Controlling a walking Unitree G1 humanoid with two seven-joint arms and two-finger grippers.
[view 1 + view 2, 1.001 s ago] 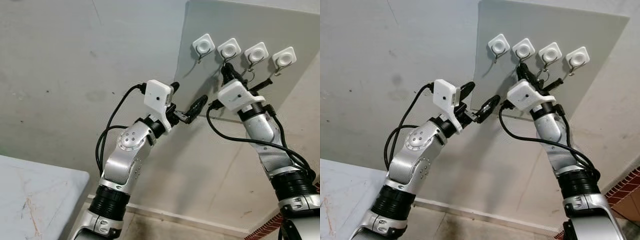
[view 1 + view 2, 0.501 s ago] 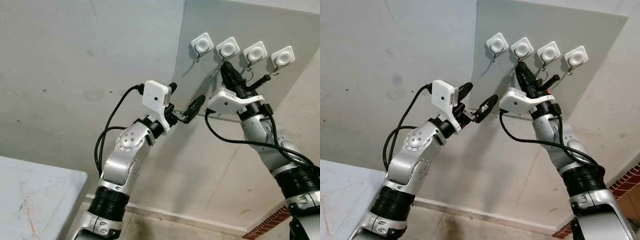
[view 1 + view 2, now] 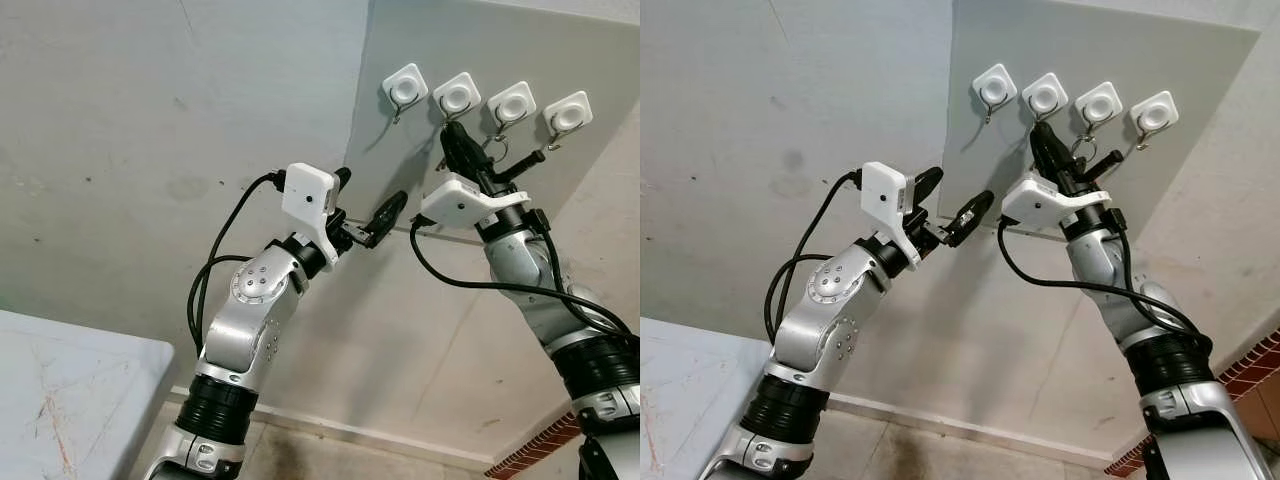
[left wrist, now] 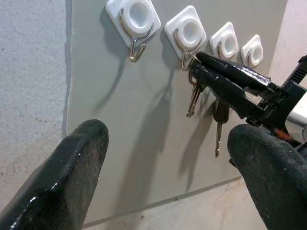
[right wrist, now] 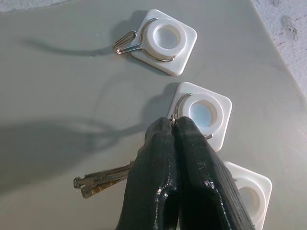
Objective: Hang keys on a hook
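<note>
Four white hooks sit in a row on a grey board on the wall. My right gripper is raised to the second hook from the left, its fingers shut on the ring of the keys, which dangle beneath. In the right wrist view the fingertips touch the wire of that hook, with the keys hanging beside them. My left gripper is open and holds nothing, in front of the board's lower left corner. The first hook is bare.
A pale marbled tabletop lies at the lower left. The plaster wall runs behind both arms, with a skirting strip at the floor and red brickwork at the lower right. A black cable loops from each wrist.
The right wrist has turned a little and its fingertips have stayed at the second hook with the keys. Since half a second ago it has barely shifted. The left arm has stayed put.
</note>
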